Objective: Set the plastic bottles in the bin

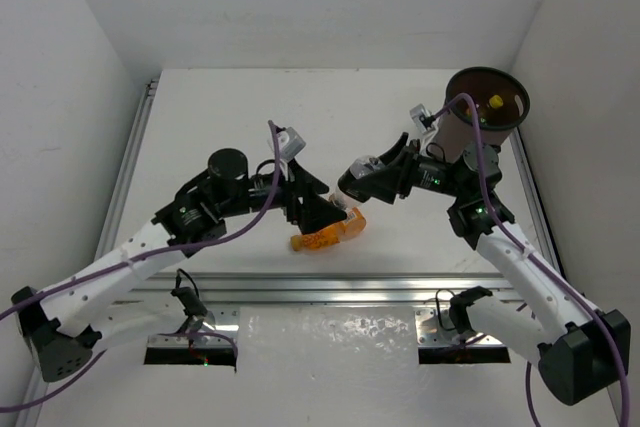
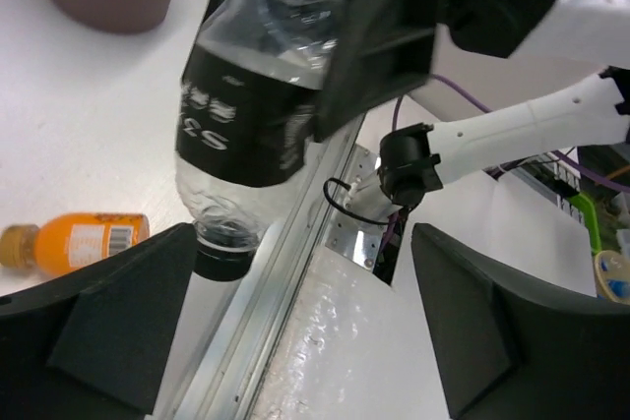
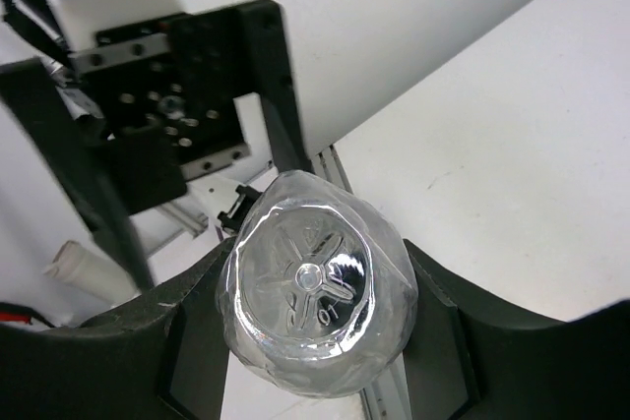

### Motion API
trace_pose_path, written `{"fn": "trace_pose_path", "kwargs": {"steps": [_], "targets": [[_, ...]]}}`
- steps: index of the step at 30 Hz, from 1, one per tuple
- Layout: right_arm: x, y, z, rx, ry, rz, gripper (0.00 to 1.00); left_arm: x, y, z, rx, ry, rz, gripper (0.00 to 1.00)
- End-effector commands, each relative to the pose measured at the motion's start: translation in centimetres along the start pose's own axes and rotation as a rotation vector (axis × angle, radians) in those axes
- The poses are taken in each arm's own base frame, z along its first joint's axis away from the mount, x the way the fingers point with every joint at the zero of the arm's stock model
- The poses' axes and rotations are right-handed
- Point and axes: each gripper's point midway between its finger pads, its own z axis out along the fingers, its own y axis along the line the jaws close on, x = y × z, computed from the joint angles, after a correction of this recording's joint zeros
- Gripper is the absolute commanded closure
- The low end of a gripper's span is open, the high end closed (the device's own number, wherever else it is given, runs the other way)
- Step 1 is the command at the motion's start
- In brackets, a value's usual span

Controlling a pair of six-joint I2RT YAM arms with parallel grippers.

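currently the task looks well advanced but not finished. the right gripper (image 3: 315, 336) is clamped around a clear plastic bottle with a black label and black cap (image 2: 246, 115), its fingers pressing both sides of the body near the base. the bottle hangs cap-down and tilted, off the white table (image 1: 220, 117). the round dark-brown bin with a black rim (image 1: 455, 137) stands behind that gripper, out by its arm's elbow, so the held bottle is not yet over the opening. a yellow cap (image 1: 495, 101) shows inside the bin, which suggests at least one bottle is already in. how many lie beneath it cannot be told. the left gripper (image 2: 295, 341) has its fingers spread apart with nothing between them. it sits close to the right gripper, facing the held bottle. just below and beside it, an orange plastic bottle with a printed label (image 2: 84, 240) lies on its side on the table, untouched. a second orange bottle lies beside it in the overhead view. what seems left is to carry the clear bottle back over the bin and drop it, then pick up the two orange ones and do the same.
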Motion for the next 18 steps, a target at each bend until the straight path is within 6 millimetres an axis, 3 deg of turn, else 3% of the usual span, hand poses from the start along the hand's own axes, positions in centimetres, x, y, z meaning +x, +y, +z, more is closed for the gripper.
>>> {"fn": "trace_pose_path", "kwargs": {"steps": [1,5,6,7,8,9,10,11,13,14,15,16,18], "targets": [[-1.7,0.1,0.1,0.026,-0.037,-0.05,1.0,-1.4,-1.5,-1.3,0.053,-0.075,0.108,0.1],[-3.0,-2.6,-0.2,0.191,-0.074,-0.035,1.0,-1.7,0.4,-1.5,-0.071,-0.079,0.069,0.03],[-4.9,-2.5,-0.4,0.237,-0.103,-0.065,1.0,-1.7,1.3,-1.5,-0.126,-0.078,0.049,0.02],[-5.6,-5.2,-1.6,0.413,-0.125,-0.034,1.0,-3.0,3.1,-2.1,-0.251,-0.124,0.023,0.01],[-6.8,-6.5,-2.5,0.518,-0.138,-0.087,1.0,-2.1,4.7,-2.7,-0.35,-0.092,-0.013,0.0],[-10.3,-6.9,-3.7,0.629,-0.196,-0.115,1.0,-1.9,5.8,-3.3,-0.427,-0.089,-0.036,0.0],[-11.2,-9.9,-7.1,0.883,-0.222,-0.099,1.0,-1.5,7.9,-4.6,-0.57,-0.093,-0.077,0.0],[-12.7,-10.8,-8.7,0.989,-0.249,-0.107,1.0,-1.2,8.7,-5.1,-0.623,-0.089,-0.09,0.0],[-16.9,-13.1,-14.3,1.286,-0.335,-0.128,1.0,0.2,10.4,-6.5,-0.736,-0.065,-0.122,0.0],[-19.8,-13.0,-17.1,1.379,-0.41,-0.154,1.0,0.5,10.8,-6.9,-0.766,-0.062,-0.128,0.0],[-19.6,-15.4,-18.5,1.481,-0.379,-0.134,1.0,1.2,11.6,-7.7,-0.823,-0.056,-0.141,0.0],[-20.4,-16.2,-20.8,1.59,-0.396,-0.155,1.0,1.4,11.9,-8.1,-0.845,-0.056,-0.144,0.0],[-21.1,-18.8,-22.9,1.681,-0.37,-0.126,1.0,1.8,12.4,-9.2,-0.895,-0.06,-0.152,0.0]]}}
